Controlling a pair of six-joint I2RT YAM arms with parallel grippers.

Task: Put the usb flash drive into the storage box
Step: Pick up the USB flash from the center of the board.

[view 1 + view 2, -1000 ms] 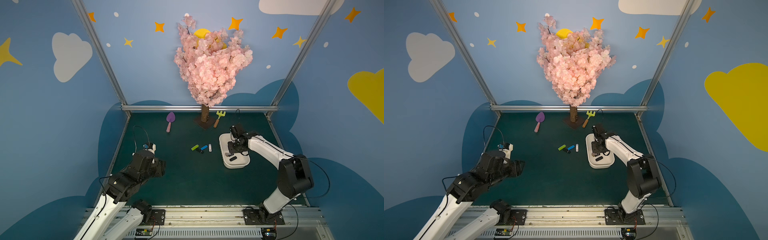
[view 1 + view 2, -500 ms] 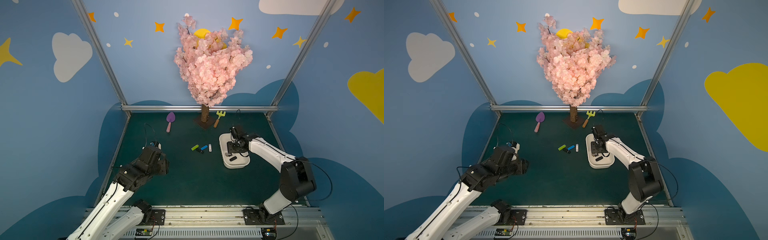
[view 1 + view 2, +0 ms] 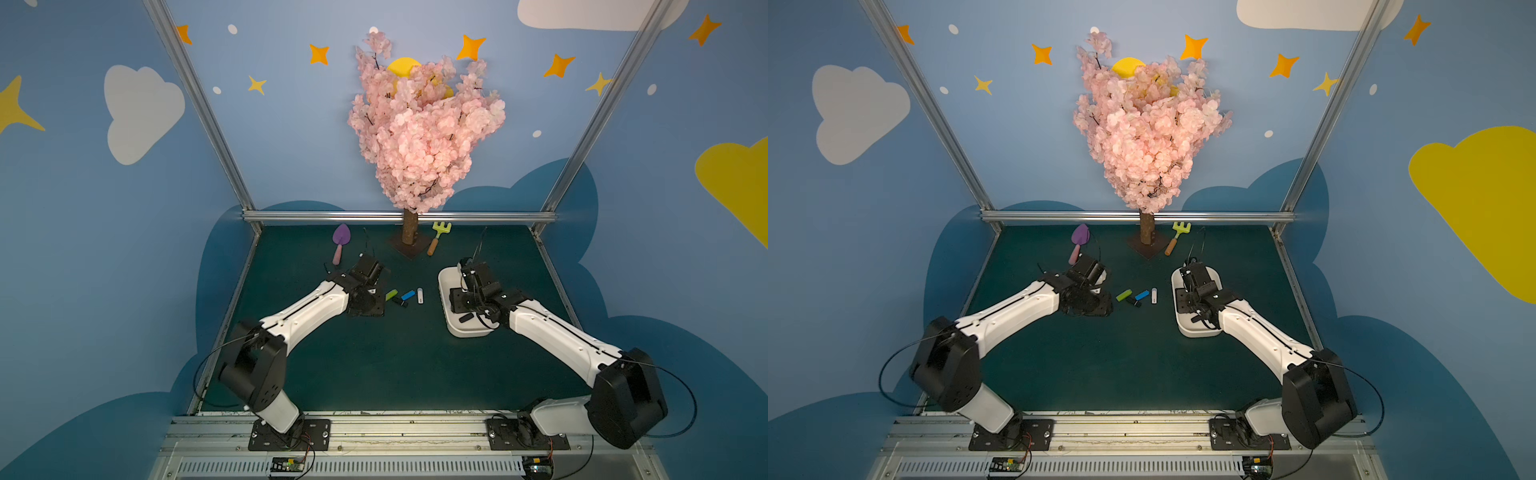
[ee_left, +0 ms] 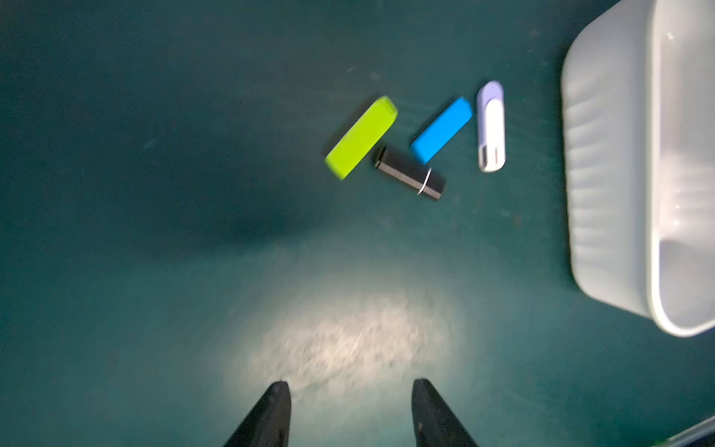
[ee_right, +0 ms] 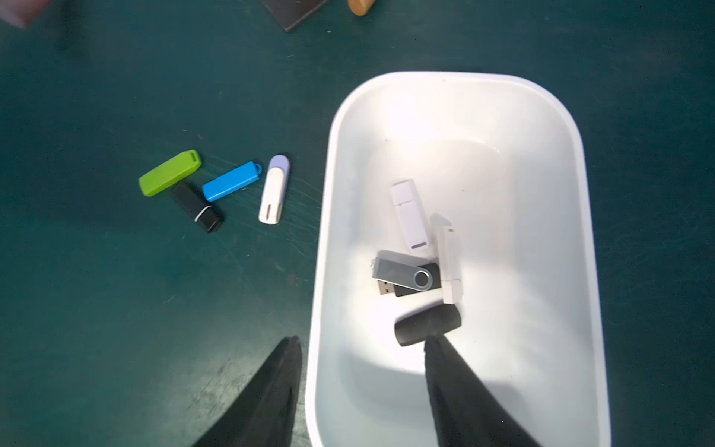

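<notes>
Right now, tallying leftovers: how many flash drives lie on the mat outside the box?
4, clustered beside the storage box: green drive, black drive, blue drive, and white-and-lilac drive nearest it. None seems hidden.

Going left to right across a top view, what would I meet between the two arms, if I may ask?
Green flash drive, blue flash drive, white flash drive, storage box; black flash drive omitted: it overlaps green and blue.

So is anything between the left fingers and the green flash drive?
Nothing visible. Only bare mat lies between the open left fingers and the green flash drive; the black flash drive lies close beside it.
</notes>
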